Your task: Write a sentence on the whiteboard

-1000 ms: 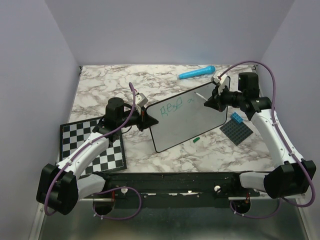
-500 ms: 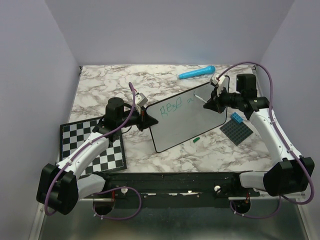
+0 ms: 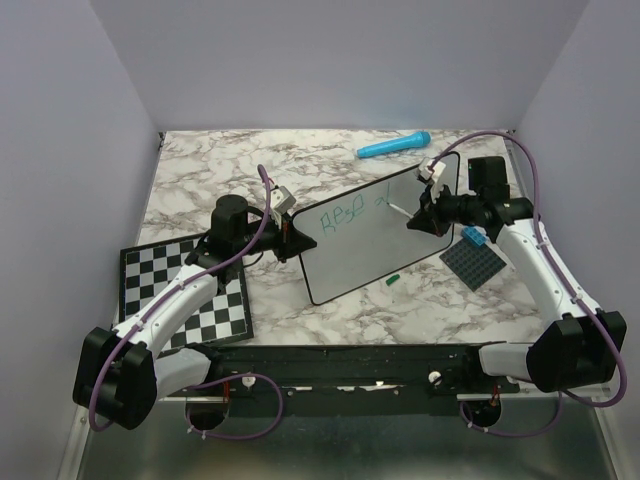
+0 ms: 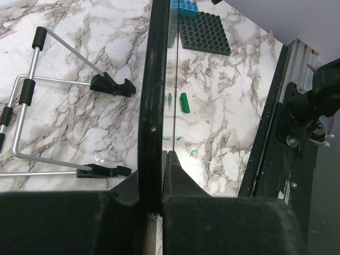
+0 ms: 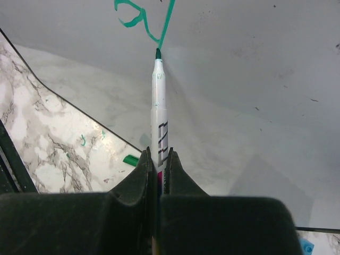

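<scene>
The whiteboard (image 3: 385,245) stands tilted on the marble table, and my left gripper (image 3: 291,236) is shut on its left rim. In the left wrist view that black rim (image 4: 154,90) runs up between the fingers of the left gripper (image 4: 160,159). A short piece of the sentence (image 3: 346,213), in green handwriting, sits on the upper left of the board. My right gripper (image 3: 418,213) is shut on a white marker (image 5: 159,106). Its green tip touches the board (image 5: 255,79) at the end of a fresh green stroke (image 5: 166,24). The right gripper (image 5: 158,156) holds the marker's barrel.
A green marker cap (image 3: 393,279) lies in front of the board. A dark studded baseplate (image 3: 480,264) with a blue brick (image 3: 474,237) lies right of it. A light blue pen-like object (image 3: 393,146) lies at the back, and a checkerboard (image 3: 180,290) lies at the left. The wire stand (image 4: 32,90) shows behind the board.
My right gripper has drawn the marker a little toward the near side across the board, lengthening the green writing's right end. The left arm and the board have held still.
</scene>
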{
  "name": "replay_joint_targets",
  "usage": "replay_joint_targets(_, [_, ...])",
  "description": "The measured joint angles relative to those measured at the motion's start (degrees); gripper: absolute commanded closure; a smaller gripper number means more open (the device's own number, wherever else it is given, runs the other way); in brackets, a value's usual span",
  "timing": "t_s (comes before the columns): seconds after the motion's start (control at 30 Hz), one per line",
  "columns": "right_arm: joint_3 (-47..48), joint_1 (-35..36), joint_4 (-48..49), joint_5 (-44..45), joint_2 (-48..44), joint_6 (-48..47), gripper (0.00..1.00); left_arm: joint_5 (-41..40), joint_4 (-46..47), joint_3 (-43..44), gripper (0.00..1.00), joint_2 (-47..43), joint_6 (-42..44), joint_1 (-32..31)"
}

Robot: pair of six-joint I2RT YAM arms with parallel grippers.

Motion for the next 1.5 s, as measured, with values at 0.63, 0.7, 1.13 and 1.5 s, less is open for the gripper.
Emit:
replay_joint_targets(0.63, [3.4,-0.5,0.1,0.6,0.4,3.1,1.00,0.0,-0.1,0.1,1.00,0.0,0.0,0.0])
replay_joint_targets(0.7, [3.4,-1.2,0.1,0.7,0.4,3.2,1.00,0.0,-0.2,0.1,1.00,0.0,0.0,0.0])
replay_joint_targets(1.13, [1.7,-1.9,-0.1,0.4,0.3,1.5,1.00,0.0,-0.2,0.1,1.00,0.1,-0.1,0.0])
replay_joint_targets(1.5, [1.7,-1.5,-0.5,-1.3,1.3,1.1,0.99,0.0,-0.2,0.1,1.00,0.1,-0.2,0.0])
